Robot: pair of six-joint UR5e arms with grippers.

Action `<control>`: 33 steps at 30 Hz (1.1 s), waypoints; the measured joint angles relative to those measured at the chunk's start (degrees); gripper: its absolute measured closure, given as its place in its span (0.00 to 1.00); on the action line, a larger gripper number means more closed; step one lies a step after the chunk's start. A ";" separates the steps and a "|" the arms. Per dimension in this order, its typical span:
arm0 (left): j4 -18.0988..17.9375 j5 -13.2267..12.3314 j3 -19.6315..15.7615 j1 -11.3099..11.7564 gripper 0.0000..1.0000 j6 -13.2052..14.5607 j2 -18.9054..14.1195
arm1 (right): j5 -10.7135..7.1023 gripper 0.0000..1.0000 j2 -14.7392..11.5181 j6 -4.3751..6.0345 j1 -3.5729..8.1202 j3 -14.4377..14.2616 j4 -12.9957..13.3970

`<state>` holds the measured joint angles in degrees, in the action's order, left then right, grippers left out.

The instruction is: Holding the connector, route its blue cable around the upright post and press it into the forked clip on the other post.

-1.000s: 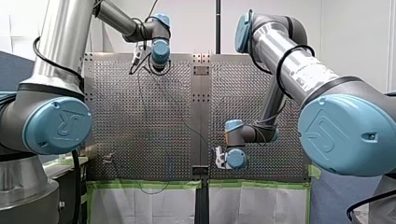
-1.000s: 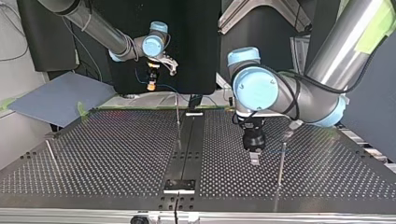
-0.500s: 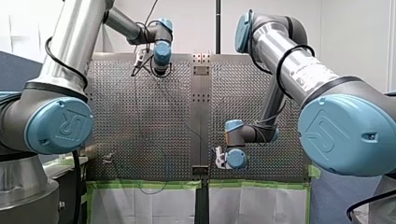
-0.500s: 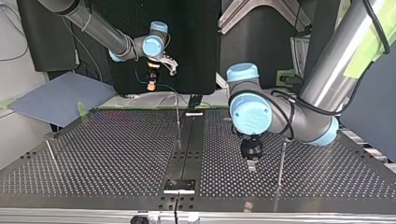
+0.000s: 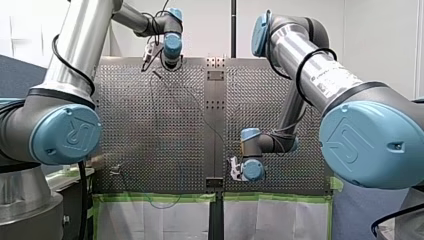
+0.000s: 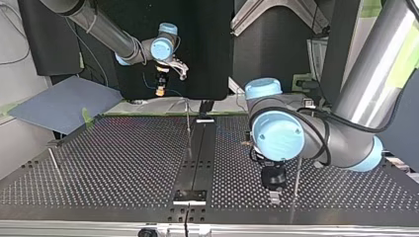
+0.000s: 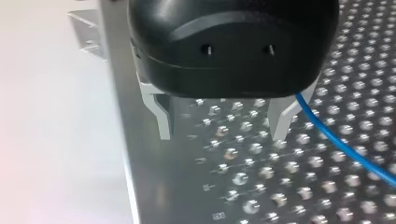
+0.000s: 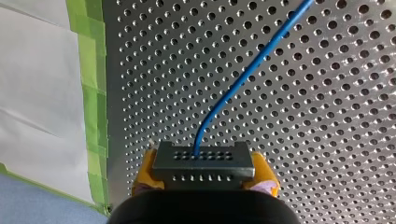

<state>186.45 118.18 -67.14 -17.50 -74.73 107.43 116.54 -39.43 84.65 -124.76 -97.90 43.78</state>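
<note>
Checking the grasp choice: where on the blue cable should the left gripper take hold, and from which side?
Probably the free run of the blue cable just outside the open left gripper, away from the connector that the right gripper clamps. Come down from above the plate, fingers straddling it crosswise: it is thin, so only a cross pinch holds.

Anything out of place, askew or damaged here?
Nothing stands out. My right end effector grips the connector squarely, the blue cable leaves it unkinked, and my left end effector is open beside the cable.
</note>
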 joint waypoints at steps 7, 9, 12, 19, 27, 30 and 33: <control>0.24 -1.74 3.19 1.18 0.00 -1.84 0.06 | -0.04 0.62 0.00 -0.06 0.00 0.01 0.00; 0.24 -2.29 4.04 1.46 0.00 -2.17 0.06 | -0.06 0.62 0.00 -0.08 0.00 0.02 0.00; 0.33 -2.78 5.51 1.83 0.00 -2.52 0.39 | -0.05 0.62 0.00 -0.09 0.00 0.02 -0.04; 1.16 -2.71 8.30 1.39 0.00 -2.83 1.98 | 0.01 0.62 0.00 -0.09 0.00 0.02 -0.24; -1.51 -2.13 5.54 1.58 0.00 -3.05 2.09 | -0.04 0.62 0.00 -0.10 0.00 0.01 -0.26; -3.05 -1.82 3.99 1.59 0.00 -3.10 2.10 | -0.06 0.62 0.00 -0.11 0.00 0.01 -0.27; -4.47 -1.64 2.56 1.62 0.00 -3.18 2.11 | -0.07 0.62 0.00 -0.11 0.00 0.02 -0.27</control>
<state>181.98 116.53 -64.58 -15.88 -77.91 109.54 116.47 -39.43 84.54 -124.76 -97.88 43.51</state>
